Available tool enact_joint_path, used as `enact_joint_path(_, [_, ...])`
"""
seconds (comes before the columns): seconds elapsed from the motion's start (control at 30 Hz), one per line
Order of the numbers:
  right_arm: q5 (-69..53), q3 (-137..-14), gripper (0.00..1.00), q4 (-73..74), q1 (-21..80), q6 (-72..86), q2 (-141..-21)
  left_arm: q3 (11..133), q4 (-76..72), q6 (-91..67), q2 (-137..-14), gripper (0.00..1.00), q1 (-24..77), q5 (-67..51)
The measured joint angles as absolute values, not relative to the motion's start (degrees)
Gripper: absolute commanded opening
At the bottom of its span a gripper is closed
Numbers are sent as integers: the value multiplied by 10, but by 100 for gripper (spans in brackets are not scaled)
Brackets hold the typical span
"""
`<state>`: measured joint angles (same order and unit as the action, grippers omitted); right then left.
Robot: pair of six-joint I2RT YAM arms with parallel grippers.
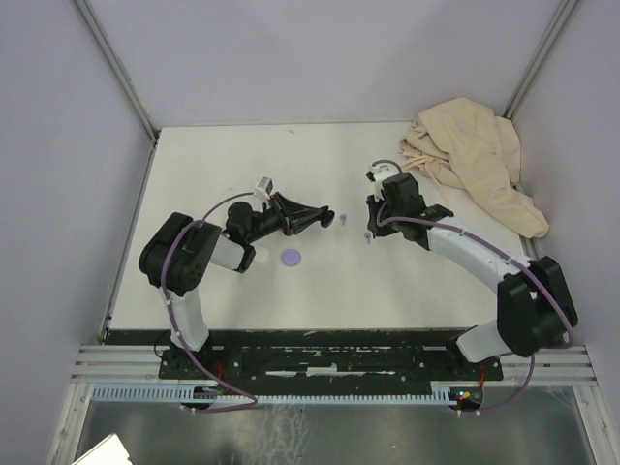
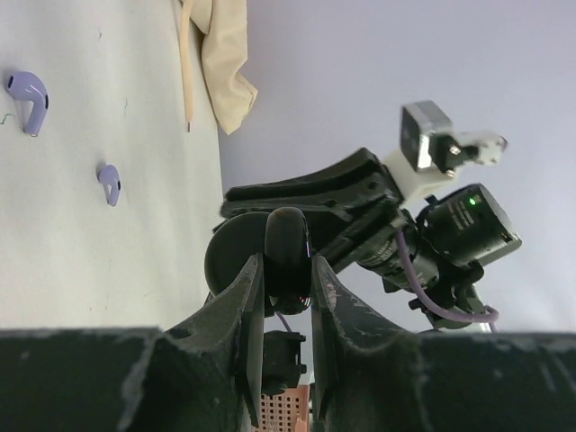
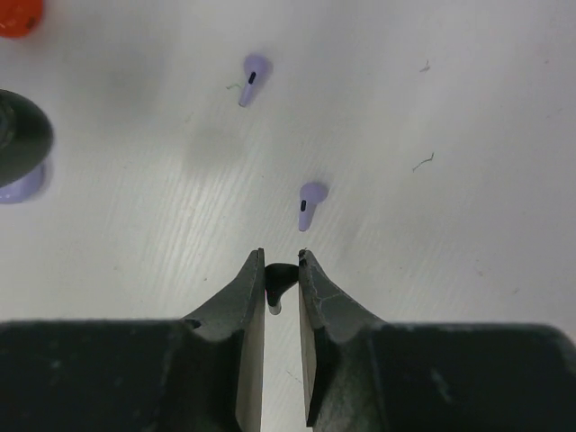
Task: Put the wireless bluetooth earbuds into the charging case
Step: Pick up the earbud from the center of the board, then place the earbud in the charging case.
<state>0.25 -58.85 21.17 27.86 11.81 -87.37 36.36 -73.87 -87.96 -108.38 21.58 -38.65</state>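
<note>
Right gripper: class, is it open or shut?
Shut: the right gripper pinches a small black earbud between its fingertips in the right wrist view.

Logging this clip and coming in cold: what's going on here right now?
The right gripper is shut on a small black earbud. The left gripper is shut on a black rounded object, possibly the charging case. Two lavender earbuds lie loose on the table ahead of the right gripper.

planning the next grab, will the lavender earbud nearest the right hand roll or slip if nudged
The lavender earbud looks tiny, smooth plastic: probably very light and slippery. It lies flat on the table, so a nudge would likely skid or spin it, not roll it far.
</note>
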Motion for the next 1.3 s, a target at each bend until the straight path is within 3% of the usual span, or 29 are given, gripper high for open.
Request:
enact_joint_path(0.23, [17,-455,1,19,292,122,-710,364,-756,-880,-1097,3,225,-396])
enact_joint_path(0.4, [33,-401,1,-102,319,107,-662,367,-761,-881,-1104,3,238,-398])
enact_joint_path(0.77, [69,-350,1,-254,396,30,-657,388,-758,-881,-1105,3,265,-406])
enact_joint_path(1.3, [81,-345,1,-310,423,-23,-701,401,-750,-881,-1105,3,277,-406])
